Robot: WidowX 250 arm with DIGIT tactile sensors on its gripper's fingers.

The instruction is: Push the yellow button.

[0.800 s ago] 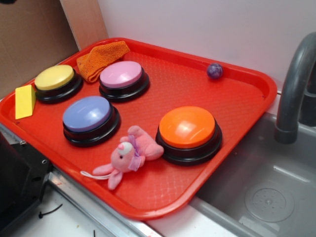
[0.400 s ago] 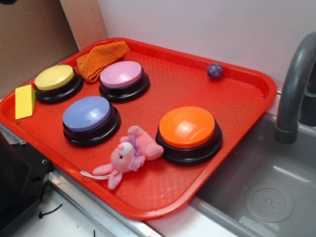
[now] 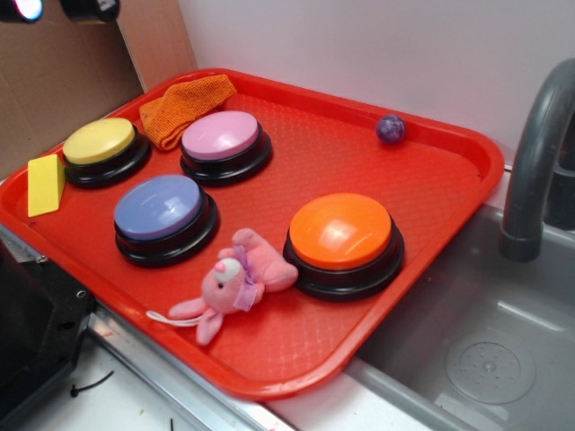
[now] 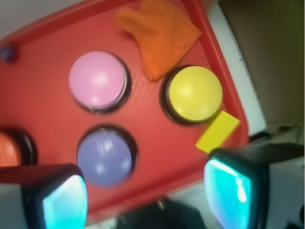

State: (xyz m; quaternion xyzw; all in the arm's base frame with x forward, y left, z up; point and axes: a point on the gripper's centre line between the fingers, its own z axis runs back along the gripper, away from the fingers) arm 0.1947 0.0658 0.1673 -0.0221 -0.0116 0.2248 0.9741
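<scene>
In the exterior view, the near edge of the red tray (image 3: 296,382) runs across the lower part of the frame, with a grey sink (image 3: 467,350) to its lower right. Closest on the tray lies a pink plush bunny (image 3: 235,283), touching the black base of the orange button (image 3: 341,233) just to its right. Left of the bunny sits the blue button (image 3: 160,208). Farther back stands the pink button (image 3: 221,136), and at the left, the yellow button (image 3: 99,142) on its black base, untouched. A yellow wedge block (image 3: 45,184) rests at the tray's left rim, just beside that button. An orange cloth (image 3: 184,106) lies bunched at the tray's upper left, between the yellow and pink buttons. A small purple ball (image 3: 390,129) sits alone near the far rim. A grey faucet (image 3: 539,153) rises at the right edge.

The gripper (image 4: 145,195) shows at the bottom of the wrist view, its two fingers (image 4: 62,198) spread wide apart with nothing between them, high above the tray. There the yellow button (image 4: 194,93) lies right of centre, the wedge block (image 4: 218,131) at its lower right. In the exterior view only dark parts of the arm (image 3: 54,9) peek in at the upper left corner.
</scene>
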